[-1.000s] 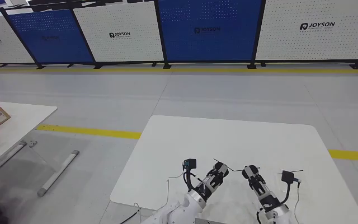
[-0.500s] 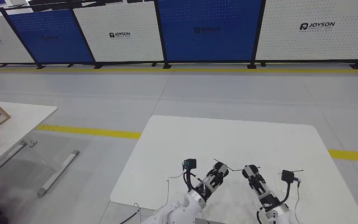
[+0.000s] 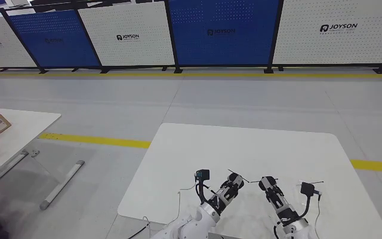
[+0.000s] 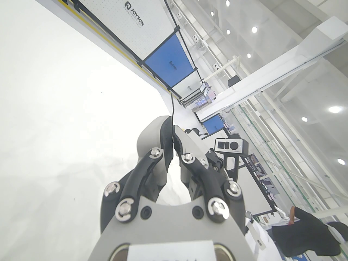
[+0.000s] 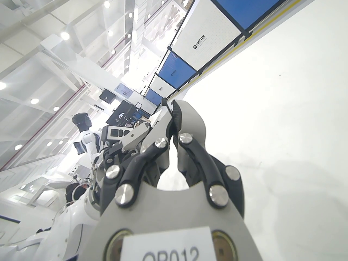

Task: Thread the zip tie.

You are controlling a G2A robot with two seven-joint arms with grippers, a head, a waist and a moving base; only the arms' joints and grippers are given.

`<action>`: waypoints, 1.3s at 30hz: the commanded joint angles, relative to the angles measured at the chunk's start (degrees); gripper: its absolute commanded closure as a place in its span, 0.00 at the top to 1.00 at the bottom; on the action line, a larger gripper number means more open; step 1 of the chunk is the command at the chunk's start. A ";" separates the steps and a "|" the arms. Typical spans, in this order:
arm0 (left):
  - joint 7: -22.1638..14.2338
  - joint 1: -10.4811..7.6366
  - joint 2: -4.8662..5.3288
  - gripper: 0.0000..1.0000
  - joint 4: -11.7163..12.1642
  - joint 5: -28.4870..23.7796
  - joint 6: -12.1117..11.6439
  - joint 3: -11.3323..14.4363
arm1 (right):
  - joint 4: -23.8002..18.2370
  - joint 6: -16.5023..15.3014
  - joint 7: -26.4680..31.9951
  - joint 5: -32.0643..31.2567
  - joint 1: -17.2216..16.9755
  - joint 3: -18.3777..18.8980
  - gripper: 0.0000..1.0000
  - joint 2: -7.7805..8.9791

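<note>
The zip ties are two thin black strips held just above the white table (image 3: pixel 239 143), near its front edge, one in each of my two grippers. My left gripper (image 3: pixel 237 177) is shut on one zip tie. In the left wrist view a thin black tail of that zip tie (image 4: pixel 172 104) sticks out past the closed fingertips of the left gripper (image 4: pixel 171 126). My right gripper (image 3: pixel 264 180) sits close beside it. In the right wrist view the right gripper (image 5: pixel 172 112) is shut on the other zip tie (image 5: pixel 165 103), whose short black tip pokes out.
The table stretches bare behind the grippers toward its far edge (image 3: pixel 250 126). A second white table (image 3: pixel 24 128) stands off to the left across the floor. Blue and white fence panels (image 3: pixel 221 33) line the back of the room.
</note>
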 commanded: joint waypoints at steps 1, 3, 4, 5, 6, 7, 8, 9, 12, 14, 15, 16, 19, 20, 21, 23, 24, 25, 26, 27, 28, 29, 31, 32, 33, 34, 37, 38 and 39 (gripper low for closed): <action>0.00 0.00 0.00 0.00 0.00 0.00 0.00 0.00 | 0.05 0.09 0.25 -0.11 0.00 0.12 0.00 -0.18; 0.00 0.00 0.00 0.00 0.00 0.00 0.00 0.00 | 0.07 0.06 0.48 -0.21 -0.02 0.22 0.00 -0.34; 0.00 0.00 0.00 0.00 0.00 0.00 0.00 0.00 | 0.06 0.03 0.61 -0.30 -0.03 0.28 0.00 -0.45; 0.00 0.00 0.00 0.00 0.00 0.00 0.00 0.00 | 0.06 -0.03 0.73 -0.36 -0.05 0.33 0.00 -0.53; 0.00 0.00 0.00 0.00 0.00 0.00 0.00 0.00 | 0.08 -0.11 0.85 -0.38 -0.07 0.40 0.00 -0.60; 0.00 0.00 0.00 0.00 0.00 0.00 0.00 0.00 | 0.10 -0.18 0.94 -0.42 -0.10 0.47 0.00 -0.67; 0.00 0.00 0.00 0.00 0.00 0.00 0.00 0.00 | 0.10 -0.25 0.99 -0.53 -0.16 0.58 0.00 -0.76; 0.00 0.00 0.00 0.00 0.00 0.00 0.00 0.00 | 0.08 -0.32 1.00 -0.62 -0.23 0.67 0.00 -0.83; 0.00 0.00 0.00 0.00 0.00 0.00 0.00 0.00 | -0.09 -0.50 0.96 -1.00 -0.62 1.04 0.00 -1.03; 0.00 0.00 0.00 0.00 0.00 0.00 0.00 0.00 | -0.21 -0.54 0.98 -1.16 -0.83 1.30 0.00 -1.14; 0.00 0.00 0.00 0.00 0.00 0.00 0.00 0.00 | -0.28 -0.55 1.00 -1.28 -0.97 1.44 0.00 -1.21; 0.00 0.00 0.00 0.00 0.00 0.00 0.00 0.00 | -0.32 -0.55 1.06 -1.36 -1.05 1.55 0.00 -1.27; 0.00 0.00 0.00 0.00 0.00 0.00 0.00 0.00 | -0.44 -0.53 1.29 -1.55 -1.29 1.87 0.00 -1.47; 0.00 0.00 0.00 0.00 0.00 0.00 0.00 0.00 | -0.47 -0.50 1.40 -1.58 -1.35 1.95 0.00 -1.53; 0.00 0.00 0.00 0.00 0.00 0.00 0.00 0.00 | -0.49 -0.38 1.57 -1.64 -1.37 2.00 0.00 -1.59; 0.00 0.00 0.00 0.00 0.00 0.00 0.00 0.00 | -0.47 -0.01 1.99 -1.71 -1.28 2.04 0.00 -1.77; 0.00 0.00 0.00 0.00 0.00 0.00 0.00 0.00 | -0.42 0.12 2.15 -1.73 -1.19 2.04 0.00 -1.85; 0.00 0.00 0.00 0.00 0.00 0.00 0.00 0.00 | -0.34 0.23 2.30 -1.74 -1.06 2.03 0.00 -1.97; 0.00 0.00 0.00 0.00 0.00 0.00 0.00 0.00 | -0.28 0.28 2.41 -1.75 -1.00 2.03 0.00 -2.05; 0.00 0.00 0.00 0.00 0.00 0.00 0.00 0.00 | -0.24 0.29 2.53 -1.76 -0.94 2.04 0.00 -2.13; 0.00 0.00 0.00 0.00 0.00 0.00 0.00 0.00 | -0.18 0.32 2.66 -1.80 -0.86 2.04 0.00 -2.24; 0.00 0.00 0.00 0.00 0.00 0.00 0.00 0.00 | -0.13 0.35 2.73 -1.84 -0.82 2.05 0.00 -2.32; 0.00 0.00 0.00 0.00 0.00 0.00 0.00 0.00 | -0.05 0.40 2.90 -1.94 -0.73 2.10 0.00 -2.47; 0.00 0.00 0.00 0.00 0.00 0.00 0.00 0.00 | 0.01 0.44 3.02 -1.97 -0.67 2.12 0.00 -2.57; 0.00 0.00 0.00 0.00 0.00 0.00 0.00 0.00 | 0.07 0.46 3.19 -1.97 -0.64 2.12 0.00 -2.64; 0.00 0.00 0.00 0.00 0.00 0.00 0.00 0.00 | 0.14 0.52 3.43 -1.97 -0.55 2.08 0.00 -2.72; 0.00 0.00 0.00 0.00 0.00 0.00 0.00 0.00 | 0.46 0.53 3.88 -2.03 -0.23 1.87 0.00 -3.02; 0.00 0.00 0.00 0.00 0.00 0.00 0.00 0.00 | 0.46 0.53 3.88 -2.03 -0.23 1.87 0.00 -3.02; 0.00 0.00 0.00 0.00 0.00 0.00 0.00 0.00 | 0.46 0.53 3.88 -2.03 -0.23 1.87 0.00 -3.02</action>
